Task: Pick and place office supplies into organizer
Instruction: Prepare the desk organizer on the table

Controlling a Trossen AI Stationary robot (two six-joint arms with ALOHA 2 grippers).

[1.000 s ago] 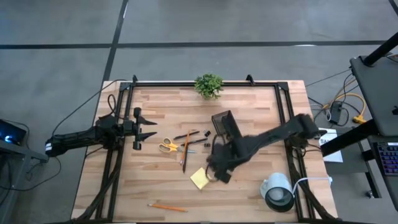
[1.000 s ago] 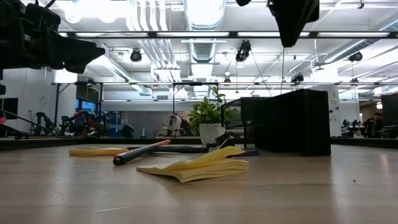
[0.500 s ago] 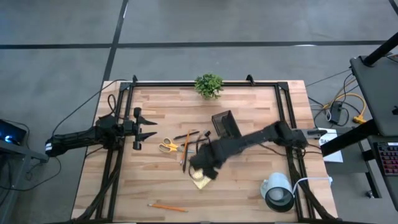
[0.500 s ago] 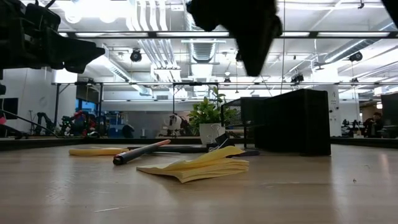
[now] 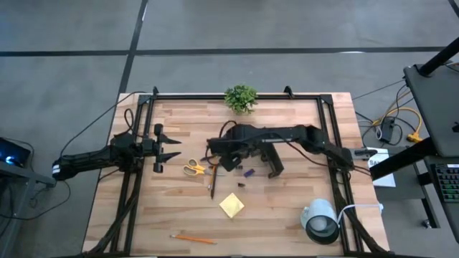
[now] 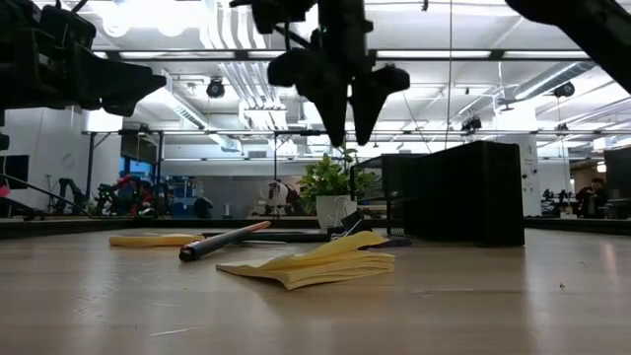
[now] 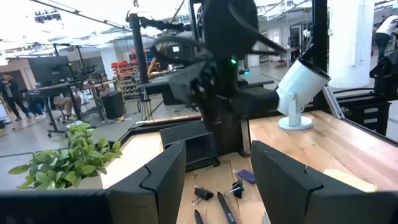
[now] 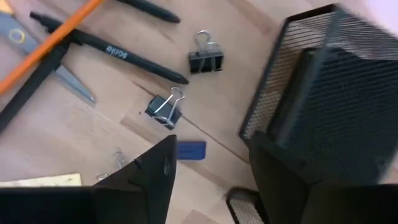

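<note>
Wooden planks make up the worktop (image 5: 287, 215), framed by a dark rail, with grey floor all around it. At its far edge stands a small green plant (image 5: 240, 97). Near the middle sits the organizer (image 5: 259, 143), a black wire-mesh box, partly covered in the high view by the right arm stretched across it.

The right claw (image 5: 217, 152) hangs above the worktop, just beside the organizer on its left-arm side, over the loose supplies. Its fingers stand wide apart and hold nothing; the low view shows the two tips spread and pointing down, clear of the surface. Its wrist view looks down on two black binder clips (image 8: 205, 57), a small blue piece (image 8: 190, 150), a dark pen (image 8: 118, 53), an orange pencil (image 8: 50, 46) and the mesh wall of the organizer.

Yellow-handled scissors (image 5: 193, 169) lie towards the left arm from the pens. A yellow sticky-note pad (image 5: 231, 205) lies nearer the front, its top sheets curled up in the low view. A second orange pencil (image 5: 192, 238) lies alone near the front edge.

The left claw (image 5: 171, 147) waits over the left side of the worktop, fingers wide and empty. A white cup-like cylinder (image 5: 319, 213) stands at the front right.
</note>
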